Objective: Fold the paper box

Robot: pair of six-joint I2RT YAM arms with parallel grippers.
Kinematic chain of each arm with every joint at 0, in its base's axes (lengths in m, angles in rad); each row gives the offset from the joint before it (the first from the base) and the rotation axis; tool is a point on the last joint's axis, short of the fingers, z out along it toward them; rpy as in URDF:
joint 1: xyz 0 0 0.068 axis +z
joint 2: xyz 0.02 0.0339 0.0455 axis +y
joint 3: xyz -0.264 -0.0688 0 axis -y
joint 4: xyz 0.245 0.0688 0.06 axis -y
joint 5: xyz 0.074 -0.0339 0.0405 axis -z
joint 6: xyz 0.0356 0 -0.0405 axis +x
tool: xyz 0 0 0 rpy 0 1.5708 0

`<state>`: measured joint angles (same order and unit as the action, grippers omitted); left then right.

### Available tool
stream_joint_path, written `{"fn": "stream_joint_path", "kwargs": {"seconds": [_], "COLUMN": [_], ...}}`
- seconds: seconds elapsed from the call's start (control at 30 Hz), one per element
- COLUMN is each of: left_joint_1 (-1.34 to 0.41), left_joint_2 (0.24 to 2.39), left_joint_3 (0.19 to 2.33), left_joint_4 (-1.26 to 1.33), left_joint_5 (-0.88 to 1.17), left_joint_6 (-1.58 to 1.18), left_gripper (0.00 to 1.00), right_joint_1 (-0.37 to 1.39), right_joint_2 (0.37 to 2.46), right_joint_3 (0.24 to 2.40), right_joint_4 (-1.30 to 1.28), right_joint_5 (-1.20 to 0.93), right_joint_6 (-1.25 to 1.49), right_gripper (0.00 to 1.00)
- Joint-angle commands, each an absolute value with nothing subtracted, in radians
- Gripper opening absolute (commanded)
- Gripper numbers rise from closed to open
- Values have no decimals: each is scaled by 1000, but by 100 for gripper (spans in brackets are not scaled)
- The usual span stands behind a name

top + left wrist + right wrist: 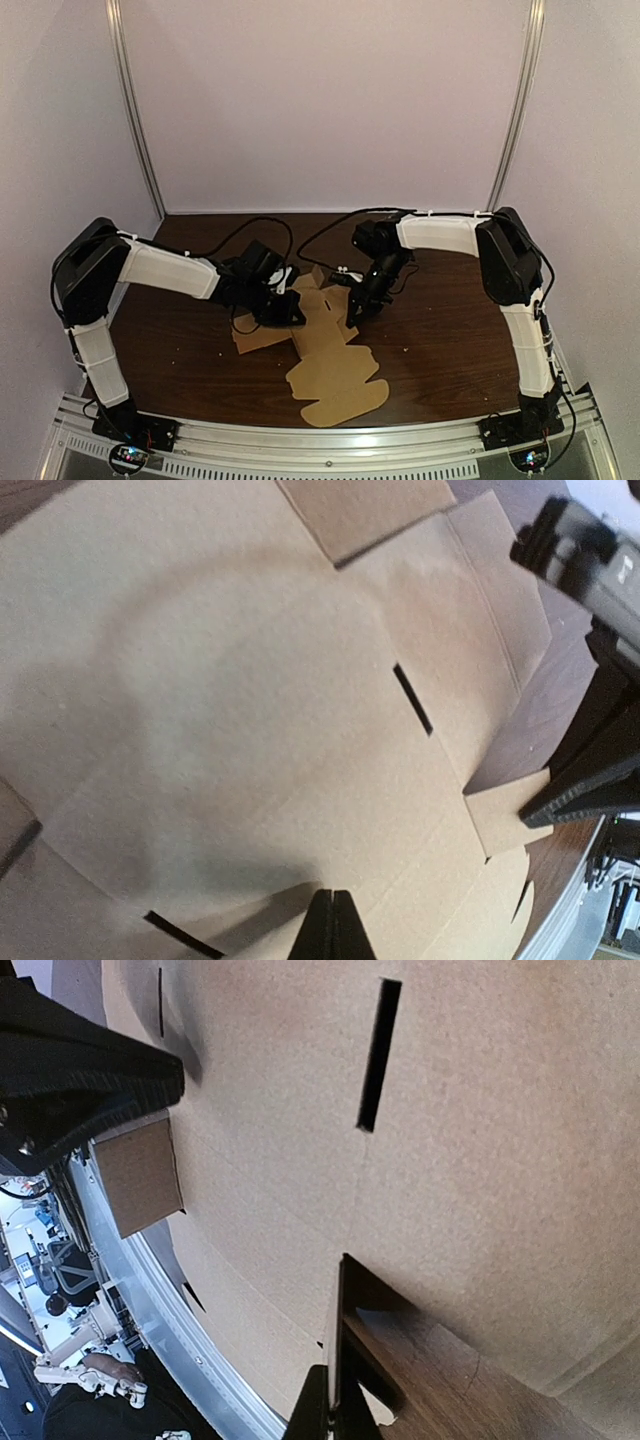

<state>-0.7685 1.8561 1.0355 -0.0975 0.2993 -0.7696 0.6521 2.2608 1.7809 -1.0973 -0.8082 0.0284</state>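
The dark wooden table (450, 340) carries everything here. The left arm (165, 268) and the right arm (440, 232) reach in from either side and meet near the middle of it, with black cables (262, 228) looping along the far side.

The paper box (330, 375) lies between them as a brown cardboard cut-out. It is spread mostly flat on the table, from the middle towards the near edge. It forms no walls or enclosed space and holds nothing. Its rounded panels are the nearest part, and at its far end a few flaps stand up a little between the two arms.

The left end effector (290, 312) sits on the left part of the box, at its far end. In the left wrist view its fingers are pressed together in a dark wedge with no gap, their tips over the cardboard. Whether they pinch any of it cannot be told.

The right end effector (355, 308) sits just right of it, at the box's far right edge. In the right wrist view its fingers also meet at a cut edge where bare table shows beside the cardboard. Again, a pinched flap cannot be confirmed.

A narrow slot (412, 698) is cut through the wide panel, and another slot (378, 1055) shows in the right wrist view. A small square flap (140, 1175) juts from the box's edge just below the left end effector.
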Motion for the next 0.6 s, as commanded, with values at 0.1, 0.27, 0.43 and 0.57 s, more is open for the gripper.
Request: {"fn": "stream_joint_path", "kwargs": {"seconds": [0.1,0.27,0.43,0.57], "left_joint_1": [-799,-799,-799,-799], "left_joint_2": [1917,2010,2072,2088], "left_joint_3": [1080,1176,1209,1192], "left_joint_4": [-102,-177,-232,-247], "left_joint_5": [422,435,426,412], "left_joint_6": [-678,-667,-684,-707], "left_gripper": [0,0,0,0], "right_joint_1": [657,657,653,651], "right_joint_2": [2283,2285,2296,2299], "right_joint_3": [1838,1841,1835,1808], "right_joint_4": [-1130,-1137,-1131,-1101], "right_joint_5": [-785,-791,-813,-955], "right_joint_6": [-18,-20,-18,0], "right_gripper": [0,0,3,22]}}
